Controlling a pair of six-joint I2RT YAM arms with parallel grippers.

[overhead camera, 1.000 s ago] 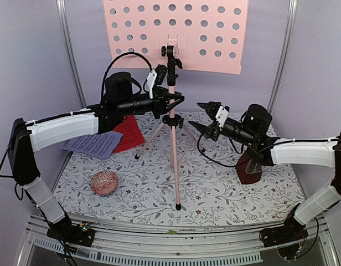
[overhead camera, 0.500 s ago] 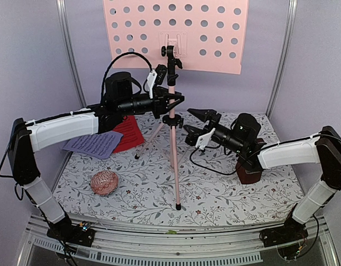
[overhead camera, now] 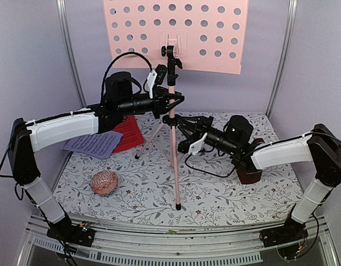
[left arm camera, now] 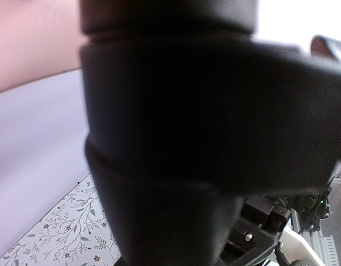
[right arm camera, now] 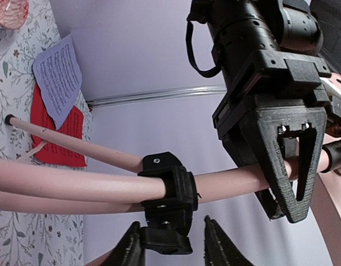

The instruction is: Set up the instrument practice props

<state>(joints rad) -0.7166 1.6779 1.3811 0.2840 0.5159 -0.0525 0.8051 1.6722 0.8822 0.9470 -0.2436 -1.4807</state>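
The pink music stand (overhead camera: pixel 172 149) stands on its tripod mid-table, with its perforated desk (overhead camera: pixel 176 33) up high. My left gripper (overhead camera: pixel 176 101) is shut on the pole just above the black collar (overhead camera: pixel 171 120); in the right wrist view its fingers (right arm camera: pixel 287 166) pinch the pink pole. My right gripper (right arm camera: pixel 173 246) is open, its jaws either side of the collar's knob (right arm camera: pixel 165 239), with a gap on one side. Lavender (overhead camera: pixel 93 144) and red (overhead camera: pixel 129 133) sheet-music pages lie at the back left. The dark red-brown metronome (overhead camera: pixel 251 173) is partly hidden behind my right arm.
A pink patterned round object (overhead camera: pixel 104 183) lies on the floral mat (overhead camera: pixel 215 194) at the front left. The tripod legs (overhead camera: pixel 151 141) spread across the middle. A dark blur fills the left wrist view, leaving some mat (left arm camera: pixel 54 233), wall, pink desk and part of my right arm in view.
My right arm has swung left to the stand's pole, and its jaws have narrowed around the collar knob. The left arm and the stand have not moved.
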